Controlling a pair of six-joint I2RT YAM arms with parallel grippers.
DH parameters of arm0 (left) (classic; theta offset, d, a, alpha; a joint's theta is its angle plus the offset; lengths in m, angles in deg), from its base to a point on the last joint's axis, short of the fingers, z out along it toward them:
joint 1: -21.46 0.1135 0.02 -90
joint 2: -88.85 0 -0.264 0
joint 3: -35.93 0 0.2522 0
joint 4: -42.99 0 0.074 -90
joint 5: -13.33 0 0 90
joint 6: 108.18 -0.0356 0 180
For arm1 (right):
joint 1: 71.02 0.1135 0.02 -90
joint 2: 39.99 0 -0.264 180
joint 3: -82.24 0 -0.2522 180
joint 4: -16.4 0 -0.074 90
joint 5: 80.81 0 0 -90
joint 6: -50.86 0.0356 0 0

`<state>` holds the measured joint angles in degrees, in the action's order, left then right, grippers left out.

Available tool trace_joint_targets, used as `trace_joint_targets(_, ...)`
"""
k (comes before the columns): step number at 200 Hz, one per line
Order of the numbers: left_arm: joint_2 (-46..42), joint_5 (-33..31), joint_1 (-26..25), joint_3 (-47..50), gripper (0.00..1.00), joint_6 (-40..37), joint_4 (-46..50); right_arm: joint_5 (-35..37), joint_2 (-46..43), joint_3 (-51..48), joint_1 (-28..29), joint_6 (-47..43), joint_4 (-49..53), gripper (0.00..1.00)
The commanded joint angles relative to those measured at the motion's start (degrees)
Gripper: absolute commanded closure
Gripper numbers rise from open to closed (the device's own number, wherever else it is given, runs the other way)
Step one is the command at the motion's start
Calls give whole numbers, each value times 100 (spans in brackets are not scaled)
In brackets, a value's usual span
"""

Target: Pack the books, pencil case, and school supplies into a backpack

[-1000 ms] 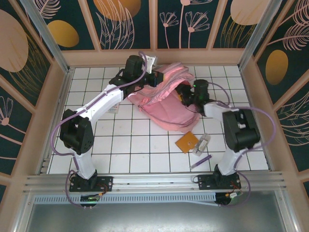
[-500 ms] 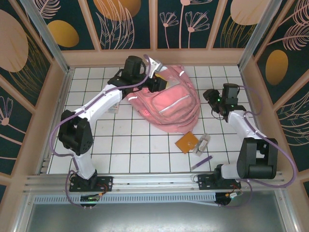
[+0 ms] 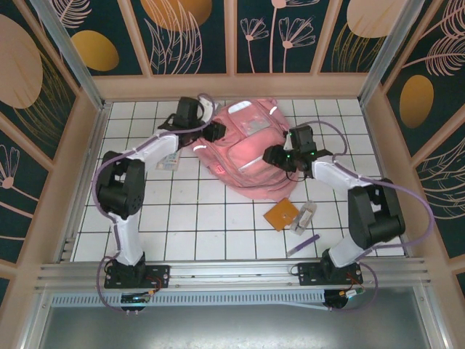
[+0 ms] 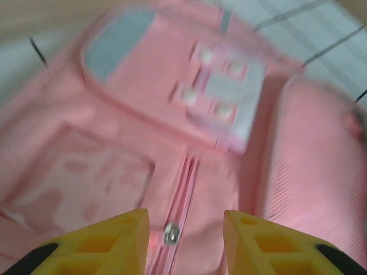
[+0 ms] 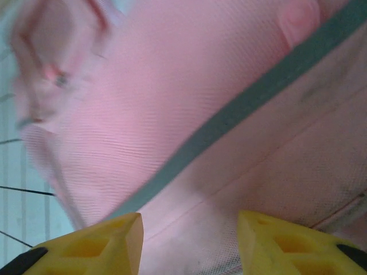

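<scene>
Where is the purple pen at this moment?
In the top view, the purple pen lies on the table at the near right, just in front of the pencil case.

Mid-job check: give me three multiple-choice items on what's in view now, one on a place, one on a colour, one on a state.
1. Where is the orange square booklet?
A) on top of the backpack
B) on the table, beside the pencil case
C) against the far wall

2. What colour is the pen near the right arm's base?
A) green
B) purple
C) black

3. How is the left gripper?
A) shut on the pen
B) shut on the booklet
C) open over the backpack's zipper pull

Answers: 1 B, the top view shows it flat on the tiles next to the case. 2 B, it is a thin purple stick. 3 C, its yellow fingers stand apart with the pull untouched between them.
</scene>
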<state>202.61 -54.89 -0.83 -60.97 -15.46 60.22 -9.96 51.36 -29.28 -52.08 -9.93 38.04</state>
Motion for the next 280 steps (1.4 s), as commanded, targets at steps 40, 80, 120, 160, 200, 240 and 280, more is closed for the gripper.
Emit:
trace_joint_targets(40, -522, -518, -387, 1398, 64, -745, 427, 229, 1276, 695, -389, -421, -577, 55)
trace_joint_targets(80, -1068, -86, -476, 2539, 69, -547, 114, 27, 2216, 1403, -520, -877, -1149, 58)
trace_joint_targets(120, -1522, 410, -740, 2706, 69, -1149, 686, -661, 3095, 2391, -534, -642, -1470, 57)
trace_joint_targets(160, -2564, 611, -755, 3024, 63, -2943, 747, -1812, 2815, 2429, -657, -71, -2179, 54)
trace_joint_targets(200, -2612, 427, -774, 3199, 53, -4694, 567, -1798, 1242, 1012, -878, -62, -3160, 52)
trace_joint_targets(240, -2162, 154, -940, 3209, 52, -5755, 622, -1075, -606, -713, -517, -1898, -3544, 49)
trace_joint_targets(280, -2020, -571, -962, 3608, 64, -5428, -276, -1738, -1761, -2077, 127, -3656, -3504, 49)
